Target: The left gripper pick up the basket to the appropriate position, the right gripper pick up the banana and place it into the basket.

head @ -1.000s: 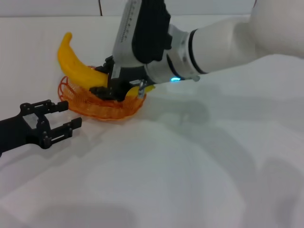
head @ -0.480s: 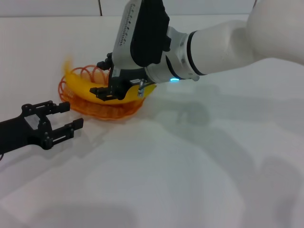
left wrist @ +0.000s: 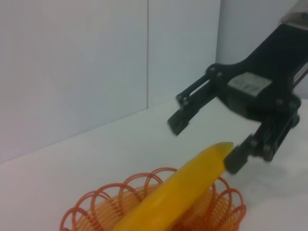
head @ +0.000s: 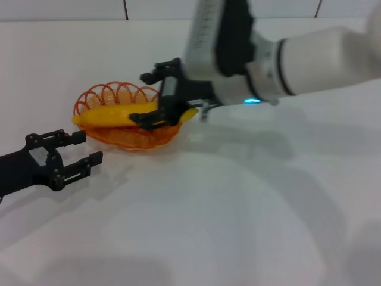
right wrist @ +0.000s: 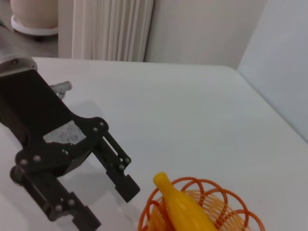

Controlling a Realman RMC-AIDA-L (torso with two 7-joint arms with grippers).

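Observation:
The orange wire basket (head: 132,139) sits on the white table at the left. The yellow banana (head: 110,116) lies flat across it, its ends over the rim. My right gripper (head: 141,98) is open and empty, at the banana's right end, apart from it. My left gripper (head: 72,151) is open and empty on the table, just in front and left of the basket. The left wrist view shows the right gripper (left wrist: 204,144) open over the banana's tip (left wrist: 192,178) and the basket (left wrist: 91,211). The right wrist view shows the left gripper (right wrist: 106,204), banana (right wrist: 185,211) and basket (right wrist: 231,204).
The white table (head: 226,214) stretches bare in front and to the right. A wall edge runs along the back (head: 71,12). My white right arm (head: 321,56) reaches in from the upper right.
The right gripper has let go of the banana and drawn back slightly to the right. The banana dropped from tilted to lying flat in the basket. The left gripper has stayed put.

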